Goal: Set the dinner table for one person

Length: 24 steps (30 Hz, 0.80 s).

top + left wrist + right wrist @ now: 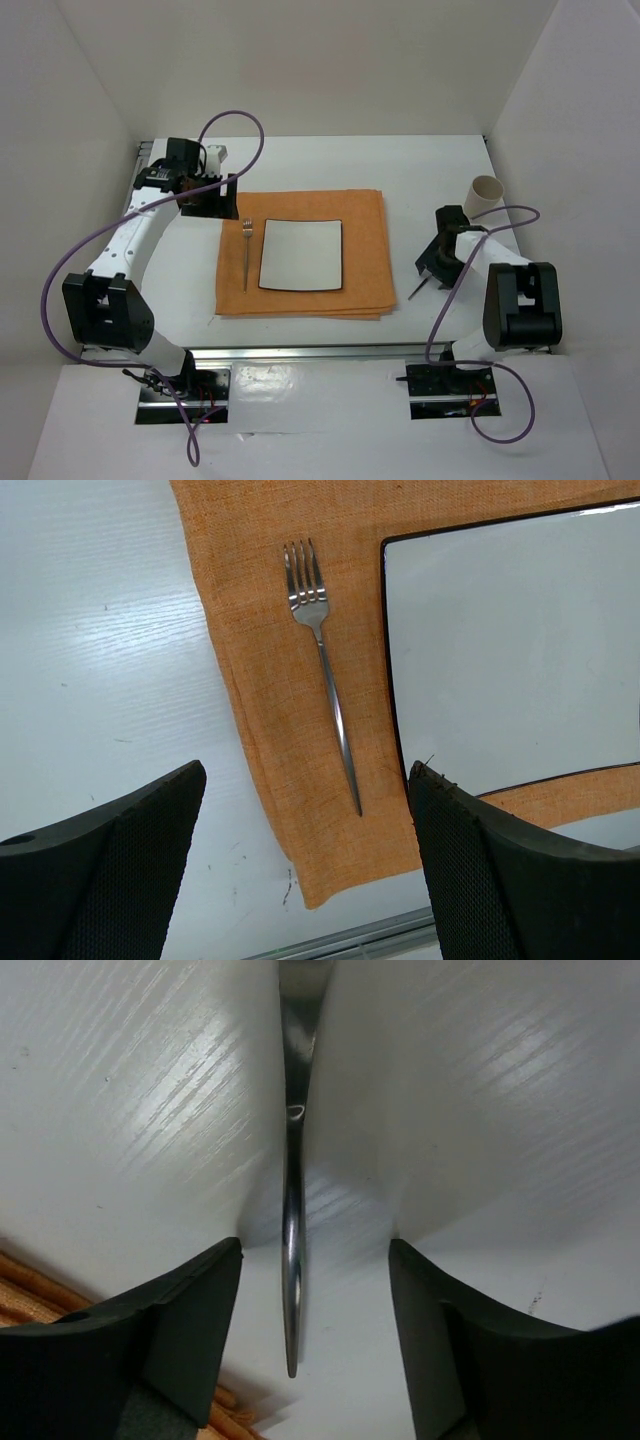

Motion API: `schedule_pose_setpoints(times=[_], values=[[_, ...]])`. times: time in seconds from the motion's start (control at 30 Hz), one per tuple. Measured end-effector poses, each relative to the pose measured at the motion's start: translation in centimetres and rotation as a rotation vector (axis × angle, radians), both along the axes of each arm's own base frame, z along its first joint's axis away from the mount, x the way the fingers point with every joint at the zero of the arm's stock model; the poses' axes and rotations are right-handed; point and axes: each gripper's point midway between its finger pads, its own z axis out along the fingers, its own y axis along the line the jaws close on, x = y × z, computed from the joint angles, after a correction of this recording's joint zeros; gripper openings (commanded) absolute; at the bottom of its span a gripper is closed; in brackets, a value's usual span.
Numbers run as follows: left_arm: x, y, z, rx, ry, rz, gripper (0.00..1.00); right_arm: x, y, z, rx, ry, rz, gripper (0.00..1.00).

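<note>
Steel utensil (292, 1160), slim-handled, lies on the white counter (420, 170), right of the orange placemat (365, 270). Right tool (315, 1250) straddles its handle, jaws apart, nothing gripped. Advise closing squarely, low to the surface. Left tool (305, 770) gapes wide, empty, over the fork (330, 690) beside the plate (510, 650). Cup (485, 195) stands near the right tool; steer clear.

Orange placemat (370, 250), square plate (301, 255), fork (245, 255), cup (484, 195)
</note>
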Motion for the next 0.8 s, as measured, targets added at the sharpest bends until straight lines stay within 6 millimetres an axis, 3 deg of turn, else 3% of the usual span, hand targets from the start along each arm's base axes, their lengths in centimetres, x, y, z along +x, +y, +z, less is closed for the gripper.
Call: schedule_pose_setpoints(times=[0.1,0.13,0.2,0.23,0.37,0.53,0.67,0.8], values=[[0.0,0.0,0.0,0.000,0.002,0.000,0.89,0.3,0.3,0.1,0.017,-0.023,0.008,0.63],[-0.1,0.0,0.0,0.001,0.003,0.001,0.89,0.3,0.4,0.0,0.020,-0.030,0.009,0.58],[-0.1,0.1,0.0,0.001,0.004,0.002,0.89,0.2,0.4,0.0,0.021,-0.044,0.011,0.43],[-0.1,0.1,0.0,0.001,0.005,0.002,0.89,0.2,0.4,0.0,0.023,-0.053,0.010,0.28],[-0.1,0.1,0.3,0.002,0.001,0.002,0.89,0.6,0.8,-0.1,0.041,-0.088,0.019,0.01],[0.1,0.2,0.6,0.001,-0.008,0.006,0.89,1.0,0.8,0.1,0.026,-0.106,0.074,0.00],[0.2,0.9,0.6,0.004,-0.008,0.024,0.89,2.0,0.9,1.0,-0.090,-0.094,0.186,0.00],[0.4,2.0,0.6,0.023,-0.011,0.054,0.89,6.1,3.4,4.3,-0.195,-0.149,0.336,0.00]])
